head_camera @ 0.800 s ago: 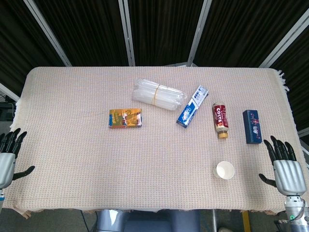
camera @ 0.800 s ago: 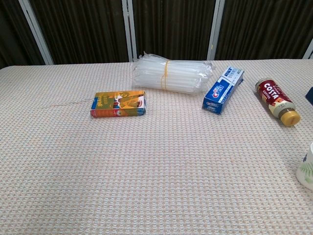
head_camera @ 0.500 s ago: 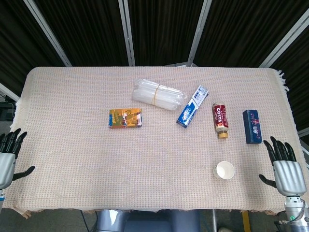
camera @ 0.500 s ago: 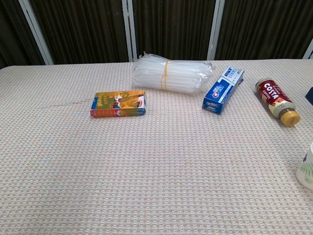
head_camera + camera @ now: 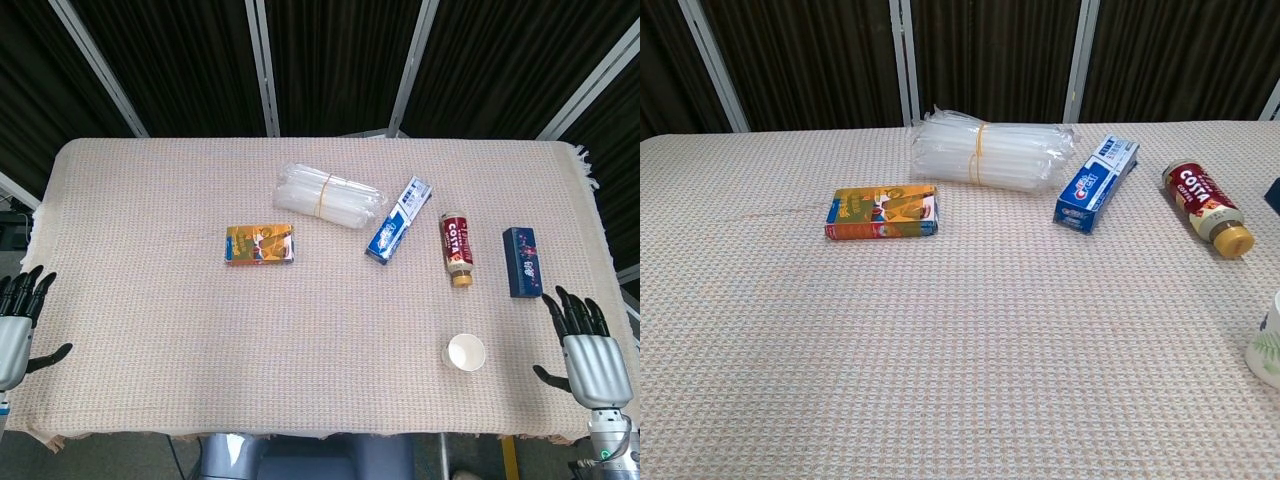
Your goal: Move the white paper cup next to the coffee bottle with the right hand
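Note:
The white paper cup [image 5: 465, 352] stands upright near the table's front right; the chest view shows only its left side [image 5: 1266, 343] at the frame edge. The coffee bottle [image 5: 457, 249] lies on its side behind the cup, brown with a tan cap toward me, also in the chest view [image 5: 1207, 208]. My right hand [image 5: 590, 355] hovers at the table's right front corner, right of the cup, fingers spread, holding nothing. My left hand [image 5: 14, 328] hangs open off the left front corner.
A dark blue box [image 5: 521, 261] lies right of the bottle. A blue toothpaste box [image 5: 398, 218], a clear plastic bundle [image 5: 328, 196] and an orange box [image 5: 260, 244] lie further left. The woven cloth [image 5: 300, 340] covers the table.
My right hand has drawn back slightly toward the front edge. Nothing else has moved.

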`<action>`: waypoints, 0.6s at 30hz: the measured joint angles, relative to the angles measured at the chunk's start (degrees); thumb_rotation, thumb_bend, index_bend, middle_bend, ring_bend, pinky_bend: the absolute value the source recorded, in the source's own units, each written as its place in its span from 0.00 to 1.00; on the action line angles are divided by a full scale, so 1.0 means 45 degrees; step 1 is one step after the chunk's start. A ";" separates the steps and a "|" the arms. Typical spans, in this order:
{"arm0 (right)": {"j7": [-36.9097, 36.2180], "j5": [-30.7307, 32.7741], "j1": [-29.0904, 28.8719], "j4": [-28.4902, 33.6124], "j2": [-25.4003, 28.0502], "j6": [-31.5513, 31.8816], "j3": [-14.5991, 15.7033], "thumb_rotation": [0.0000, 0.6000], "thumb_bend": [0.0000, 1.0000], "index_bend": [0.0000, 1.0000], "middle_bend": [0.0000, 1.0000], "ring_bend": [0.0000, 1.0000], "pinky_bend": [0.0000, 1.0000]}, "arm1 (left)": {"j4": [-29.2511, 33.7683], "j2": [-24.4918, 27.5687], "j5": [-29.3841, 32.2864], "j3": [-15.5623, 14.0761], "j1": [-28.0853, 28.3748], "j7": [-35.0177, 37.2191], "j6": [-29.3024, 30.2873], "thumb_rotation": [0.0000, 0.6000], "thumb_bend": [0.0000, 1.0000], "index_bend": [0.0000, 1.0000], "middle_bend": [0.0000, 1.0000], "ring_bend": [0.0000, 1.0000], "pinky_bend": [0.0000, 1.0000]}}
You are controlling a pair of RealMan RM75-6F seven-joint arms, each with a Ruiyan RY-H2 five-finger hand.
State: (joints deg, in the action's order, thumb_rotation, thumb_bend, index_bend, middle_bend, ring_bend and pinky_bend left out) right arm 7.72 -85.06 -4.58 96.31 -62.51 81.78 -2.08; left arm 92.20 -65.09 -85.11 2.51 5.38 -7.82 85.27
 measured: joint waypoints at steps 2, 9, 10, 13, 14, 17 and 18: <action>-0.0202 -0.0070 -0.0024 0.0347 0.0265 -0.0234 0.0148 1.00 0.06 0.00 0.00 0.00 0.00 | 0.0021 -0.0010 0.0012 0.0002 -0.0008 -0.0067 0.0014 1.00 0.01 0.00 0.00 0.00 0.00; -0.0174 -0.0401 -0.0266 0.2279 0.1686 -0.1460 0.0835 1.00 0.06 0.00 0.00 0.00 0.00 | 0.0035 -0.0014 0.0042 0.0007 -0.0007 -0.0109 -0.0002 1.00 0.02 0.00 0.00 0.00 0.00; -0.0054 -0.0410 -0.0318 0.2552 0.1861 -0.1683 0.0926 1.00 0.06 0.00 0.00 0.00 0.00 | 0.0038 -0.0009 0.0047 0.0008 -0.0003 -0.0118 -0.0012 1.00 0.02 0.00 0.00 0.00 0.00; 0.0292 -0.0192 -0.0588 0.3244 0.2254 -0.2679 0.1163 1.00 0.06 0.00 0.00 0.00 0.00 | 0.0039 -0.0007 0.0048 0.0006 -0.0003 -0.0133 -0.0012 1.00 0.02 0.00 0.00 0.00 0.00; 0.0387 -0.0038 -0.0695 0.3371 0.2324 -0.3012 0.1205 1.00 0.06 0.00 0.00 0.00 0.00 | 0.0040 -0.0008 0.0048 0.0007 -0.0003 -0.0134 -0.0012 1.00 0.02 0.00 0.00 0.00 0.00; 0.0668 0.0648 -0.1041 0.3572 0.2400 -0.3795 0.1245 1.00 0.07 0.00 0.00 0.00 0.00 | 0.0045 -0.0009 0.0053 0.0009 -0.0002 -0.0152 -0.0011 1.00 0.01 0.00 0.00 0.00 0.00; 0.0767 0.0924 -0.1161 0.3567 0.2367 -0.3961 0.1223 1.00 0.07 0.00 0.00 0.00 0.00 | 0.0048 -0.0010 0.0055 0.0011 -0.0001 -0.0159 -0.0011 1.00 0.01 0.00 0.00 0.00 0.00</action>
State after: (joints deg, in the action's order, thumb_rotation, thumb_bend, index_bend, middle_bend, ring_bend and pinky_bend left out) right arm 11.17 -80.90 -9.81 112.36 -51.86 63.96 3.43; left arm 92.42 -65.13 -84.86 2.56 5.37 -8.53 85.22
